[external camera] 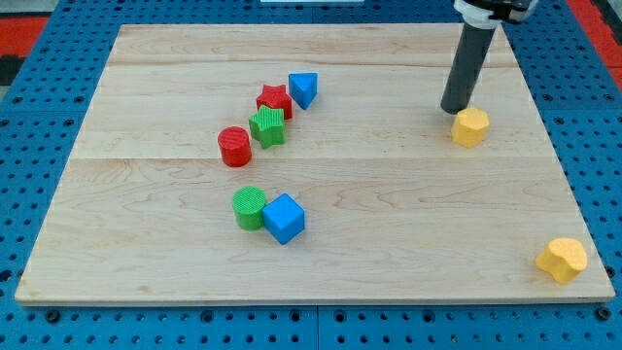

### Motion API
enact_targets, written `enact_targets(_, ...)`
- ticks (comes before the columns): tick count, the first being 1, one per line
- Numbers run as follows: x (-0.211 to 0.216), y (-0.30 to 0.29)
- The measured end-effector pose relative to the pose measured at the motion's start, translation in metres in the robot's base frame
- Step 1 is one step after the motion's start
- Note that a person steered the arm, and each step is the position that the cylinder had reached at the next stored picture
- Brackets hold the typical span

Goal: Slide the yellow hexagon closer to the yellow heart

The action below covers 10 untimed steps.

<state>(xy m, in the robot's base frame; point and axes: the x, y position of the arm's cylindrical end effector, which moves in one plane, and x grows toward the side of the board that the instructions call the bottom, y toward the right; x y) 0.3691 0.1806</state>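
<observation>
The yellow hexagon (470, 127) lies on the wooden board at the view's right, upper half. The yellow heart (563, 260) sits near the board's bottom right corner, well below and to the right of the hexagon. My tip (453, 110) is the lower end of a dark rod coming down from the view's top right. It stands just up and to the left of the hexagon, touching it or nearly so.
A red star (274, 98), a blue triangular block (303, 89), a green star (266, 126) and a red cylinder (234, 147) cluster left of centre. A green cylinder (250, 207) and a blue cube (284, 218) sit below them. The board's right edge (573, 185) is close to both yellow blocks.
</observation>
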Motion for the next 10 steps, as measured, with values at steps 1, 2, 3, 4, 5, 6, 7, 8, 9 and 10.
enact_targets(1, 0.026, 0.01)
enact_targets(2, 0.049, 0.028)
enact_targets(3, 0.071, 0.048)
enact_targets(4, 0.095, 0.063)
enact_targets(5, 0.117, 0.073)
enact_targets(6, 0.137, 0.079)
enact_targets(7, 0.15, 0.081)
enact_targets(8, 0.136, 0.079)
enact_targets(9, 0.115, 0.067)
enact_targets(10, 0.131, 0.051)
